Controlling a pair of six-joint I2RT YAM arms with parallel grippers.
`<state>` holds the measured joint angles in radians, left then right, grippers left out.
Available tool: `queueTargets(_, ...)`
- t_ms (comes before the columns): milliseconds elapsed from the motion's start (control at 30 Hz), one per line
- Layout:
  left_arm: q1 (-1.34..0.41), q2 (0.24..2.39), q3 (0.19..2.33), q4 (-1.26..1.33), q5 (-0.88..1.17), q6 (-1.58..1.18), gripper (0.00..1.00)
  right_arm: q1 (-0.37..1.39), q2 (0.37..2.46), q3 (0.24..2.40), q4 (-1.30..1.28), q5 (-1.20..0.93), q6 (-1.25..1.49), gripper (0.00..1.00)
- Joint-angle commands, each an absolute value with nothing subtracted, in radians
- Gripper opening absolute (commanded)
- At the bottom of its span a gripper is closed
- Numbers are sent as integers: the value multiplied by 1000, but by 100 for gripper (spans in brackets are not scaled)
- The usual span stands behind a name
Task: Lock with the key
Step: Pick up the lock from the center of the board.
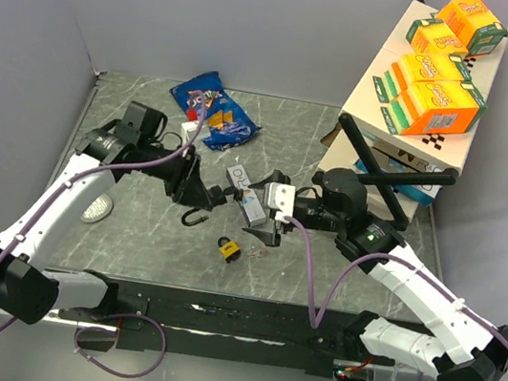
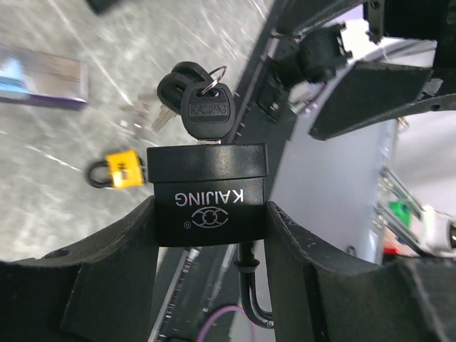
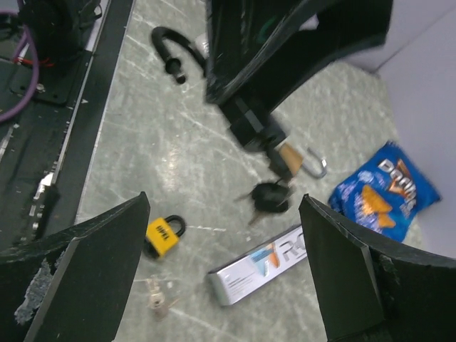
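Left gripper [image 2: 210,231], centre of the top view: fingers pinched on the body of a black square metal padlock [image 2: 210,196], which sits mid-frame in the left wrist view with one shackle end free below. Right gripper [image 3: 224,235], just right of it: fingers spread wide, holding nothing. Black-headed key [image 2: 206,110] seated in that padlock's keyhole, spare keys [image 2: 171,89] dangling beside it; small yellow padlock [image 1: 228,247] lying lower centre of the top view.

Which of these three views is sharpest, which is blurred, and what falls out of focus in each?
Left wrist: the black padlock and its lettering are sharp, while the yellow padlock on the table behind it is soft. Right wrist: the held black padlock and its keys are blurred, the chip bag fairly sharp. Top external: evenly lit and crisp throughout.
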<state>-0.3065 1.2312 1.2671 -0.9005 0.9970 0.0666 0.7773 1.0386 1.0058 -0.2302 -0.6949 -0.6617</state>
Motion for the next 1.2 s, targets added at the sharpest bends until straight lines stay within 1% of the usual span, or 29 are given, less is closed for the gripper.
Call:
queueTargets(0,-359,1209,1264,-865,1083,14,1,793,1061,1025,-160,-752,-771,92)
queueTargets(133,-367,1221,1256,-847,1104,-27,1,818,1078,1026,-153,-755,-813,89)
queueTargets(300,-400,1246,1275,-853,1123,-15,1,841,1095,1009,-138,-744,-854,87)
queueTargets(700,-443,1282,1298,-851,1152,-18,1,887,1134,977,-123,-715,-937,70)
queueTargets(967,-457,1284,1296,-851,1160,-18,1,907,1166,982,-147,-703,-988,63)
queueTargets(1000,-459,1284,1296,-848,1161,-20,1,908,1170,983,-149,-701,-992,61)
queueTargets(1067,-459,1284,1298,-851,1164,-18,1,914,1177,985,-152,-692,-1009,58)
queueTargets(1133,-459,1284,1298,-854,1166,-14,1,917,1178,986,-158,-687,-1023,52)
queueTargets(1167,-457,1282,1298,-854,1166,-11,1,919,1181,986,-160,-687,-1026,46)
